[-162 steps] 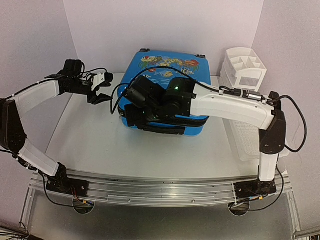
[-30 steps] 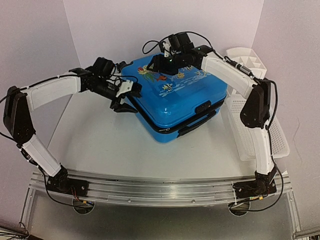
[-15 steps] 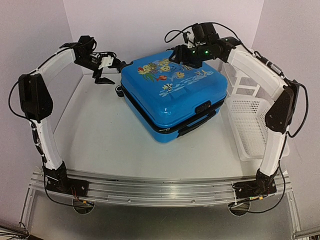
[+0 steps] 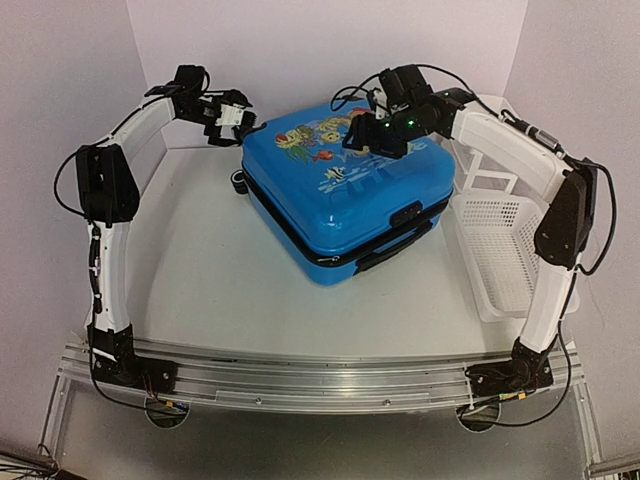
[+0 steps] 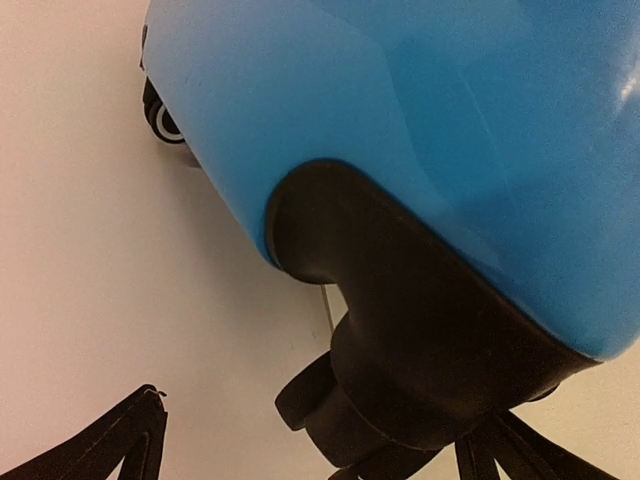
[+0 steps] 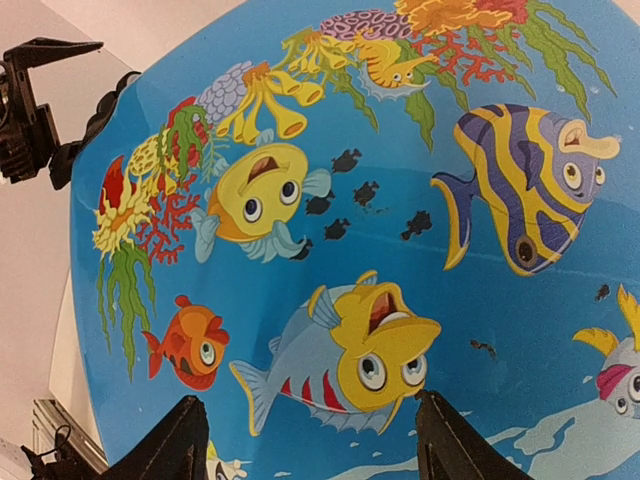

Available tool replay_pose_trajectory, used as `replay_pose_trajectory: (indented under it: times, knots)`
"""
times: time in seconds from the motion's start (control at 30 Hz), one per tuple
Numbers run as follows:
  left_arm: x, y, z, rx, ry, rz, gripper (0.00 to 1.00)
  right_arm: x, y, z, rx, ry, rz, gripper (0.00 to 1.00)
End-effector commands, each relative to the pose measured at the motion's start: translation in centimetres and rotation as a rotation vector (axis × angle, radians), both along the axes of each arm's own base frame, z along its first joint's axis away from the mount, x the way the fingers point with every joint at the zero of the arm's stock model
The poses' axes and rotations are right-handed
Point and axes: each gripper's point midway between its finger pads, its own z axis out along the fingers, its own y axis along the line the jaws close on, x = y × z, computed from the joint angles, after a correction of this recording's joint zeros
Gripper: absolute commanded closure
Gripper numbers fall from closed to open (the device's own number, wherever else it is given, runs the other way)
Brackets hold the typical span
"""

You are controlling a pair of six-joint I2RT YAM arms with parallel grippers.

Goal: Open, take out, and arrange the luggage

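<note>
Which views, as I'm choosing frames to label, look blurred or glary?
Left wrist: the bright blue hard-shell suitcase fills the upper right of the frame, too close and soft, its black corner piece blurred. Right wrist: the fish print is crisp and evenly lit. Top external: sharp, evenly lit, no harsh glare.

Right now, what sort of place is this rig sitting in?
Probably a lab test cell: bare pale walls, an aluminium mounting rail, a blue suitcase and white basket as props.
</note>
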Motion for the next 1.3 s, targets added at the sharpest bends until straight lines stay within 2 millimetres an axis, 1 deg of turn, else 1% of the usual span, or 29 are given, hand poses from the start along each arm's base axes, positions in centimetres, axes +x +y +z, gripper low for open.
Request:
replay_pose_trajectory:
  times: [0.0, 0.1, 0.23, 0.37, 0.47, 0.53, 0.57, 0.63, 0.67, 0.7, 0.77, 0.9, 0.97, 1.03, 1.07, 1.1, 1.13, 1.2, 1.27]
  knots:
    - [0.1, -0.2, -1.4, 0.092, -0.071, -0.084, 0.04, -0.1, 0.1, 1.2, 0.02, -0.018, -0.004, 0.34]
    - [0.5, -0.3, -2.4, 0.117, -0.092, -0.106, 0.1, 0.0, 0.3, 0.8, 0.023, -0.007, -0.002, 0.34]
    - [0.9, -0.8, -3.0, 0.136, -0.116, -0.134, 0.27, 0.0, 0.6, 0.2, 0.035, 0.018, -0.009, 0.34]
    - [-0.9, -1.2, -4.0, 0.167, -0.077, -0.175, 0.43, -0.1, 0.4, 0.6, 0.049, 0.022, -0.026, 0.34]
    - [-2.4, -0.9, -4.9, 0.189, -0.051, -0.202, 0.61, -0.3, 0.0, 1.0, 0.049, 0.012, -0.039, 0.34]
    - [-3.1, -0.8, -4.9, 0.19, -0.041, -0.205, 0.77, -0.5, -0.4, 1.3, 0.046, 0.007, -0.05, 0.34]
    - [-3.4, -0.7, -5.0, 0.19, -0.032, -0.204, 0.86, -0.5, -0.5, 1.3, 0.046, 0.007, -0.053, 0.34]
    - [-4.1, -0.4, -4.9, 0.192, -0.022, -0.198, 0.98, -0.8, -0.9, 1.5, 0.047, 0.007, -0.065, 0.34]
    - [-4.3, -0.3, -4.5, 0.193, -0.031, -0.19, 1.0, -1.1, -1.2, 1.6, 0.049, 0.009, -0.073, 0.34]
    - [-4.6, -0.2, -4.5, 0.193, -0.025, -0.18, 1.0, -1.2, -1.5, 1.8, 0.049, 0.008, -0.084, 0.34]
    - [-5.3, 0.3, -4.3, 0.192, -0.004, -0.154, 1.0, -1.7, -2.6, 2.1, 0.05, 0.011, -0.136, 0.35]
    - [-6.4, 1.6, -2.9, 0.176, 0.054, -0.043, 1.0, -3.4, -5.9, 2.7, 0.03, 0.017, -0.259, 0.37]
    - [-7.1, 2.5, -2.5, 0.168, 0.097, 0.02, 1.0, -4.6, -7.9, 2.3, -0.009, 0.04, -0.319, 0.37]
    - [-8.3, 3.5, -2.2, 0.172, 0.135, 0.069, 1.0, -6.0, -10.0, 1.3, -0.078, 0.078, -0.377, 0.37]
    - [-9.1, 4.0, -2.4, 0.174, 0.163, 0.101, 1.0, -6.7, -11.1, 0.8, -0.111, 0.098, -0.407, 0.37]
    - [-9.7, 4.6, -2.1, 0.175, 0.171, 0.134, 1.0, -7.4, -12.0, 0.6, -0.132, 0.114, -0.43, 0.37]
    - [-10.5, 5.2, -2.7, 0.174, 0.208, 0.171, 1.0, -8.1, -13.0, 0.2, -0.161, 0.124, -0.456, 0.37]
    - [-12.0, 6.1, -2.9, 0.172, 0.25, 0.238, 1.0, -9.2, -14.7, 0.0, -0.194, 0.137, -0.508, 0.37]
    - [-14.0, 7.1, -3.2, 0.161, 0.3, 0.304, 1.0, -10.4, -16.5, 0.1, -0.23, 0.141, -0.558, 0.37]
